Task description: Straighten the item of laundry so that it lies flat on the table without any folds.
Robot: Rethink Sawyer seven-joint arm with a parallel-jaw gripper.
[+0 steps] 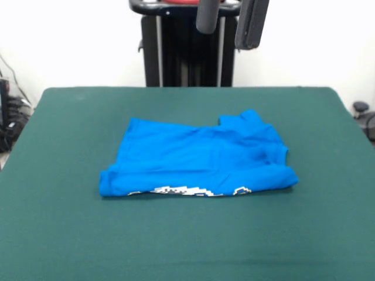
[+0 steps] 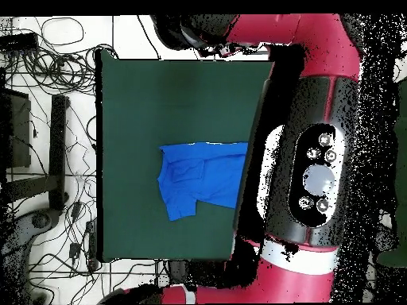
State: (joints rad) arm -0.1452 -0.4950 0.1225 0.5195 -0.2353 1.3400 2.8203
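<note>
The bright blue T-shirt [image 1: 199, 155] lies in the middle of the dark green table [image 1: 187, 240], folded over itself with the plain side up. A strip of the white and black graphic [image 1: 181, 190] shows along its near edge, and a sleeve sticks out at the far right. In the overhead view the shirt [image 2: 203, 179] is a rumpled block on the table [image 2: 183, 95], its right part hidden under the red arm [image 2: 318, 159]. The arm is drawn back. Only a grey cylinder [image 1: 206, 14] and a dark slab [image 1: 252, 22] hang at the top edge. They are the open gripper's fingers.
The black pedestal [image 1: 184, 52] stands behind the table's far edge. Cables and dark stands [image 2: 48, 119] lie on the floor beside the table. Green cloth surrounds the shirt on all sides.
</note>
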